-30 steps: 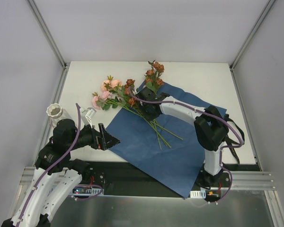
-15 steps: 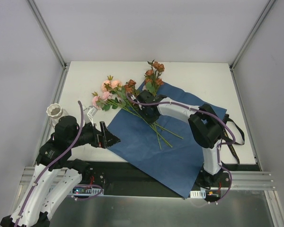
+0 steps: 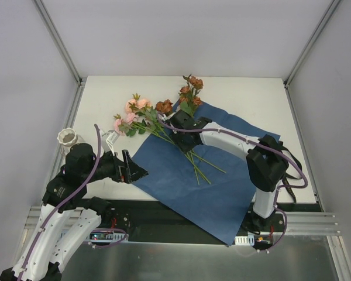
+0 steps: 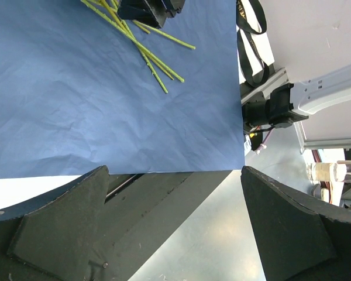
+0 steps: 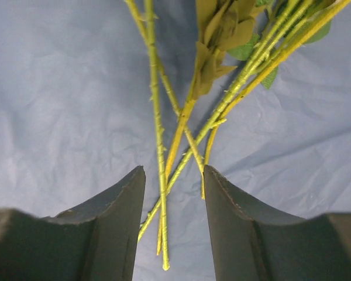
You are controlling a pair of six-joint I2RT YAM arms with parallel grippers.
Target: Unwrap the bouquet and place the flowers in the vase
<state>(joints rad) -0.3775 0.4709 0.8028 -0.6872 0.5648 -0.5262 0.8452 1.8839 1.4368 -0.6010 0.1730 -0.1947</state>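
The bouquet lies unwrapped: the blue paper (image 3: pixel 205 187) is spread flat on the table. The flowers, pink roses (image 3: pixel 131 114) and rust-orange roses (image 3: pixel 191 88), lie across its far-left corner with their green stems (image 5: pixel 158 134) on the paper. My right gripper (image 3: pixel 184 140) hovers over the stems, open; in the right wrist view the stems run between its jaws (image 5: pixel 174 175) without touching them. The white ribbed vase (image 3: pixel 67 139) stands upright at the table's left edge. My left gripper (image 3: pixel 137 172) is wide open and empty at the paper's near-left edge (image 4: pixel 172 172).
A small white plastic piece (image 3: pixel 110 139) on my left arm shows between the vase and the flowers. The paper hangs over the table's front edge onto the metal rail (image 3: pixel 181 219). A black strap (image 3: pixel 289 175) loops beside the right arm's base. Enclosure walls close in left and right.
My right gripper's jaws have spread apart over the stems, and a rust-orange rose has shifted slightly toward the far side. The left arm has hardly moved.
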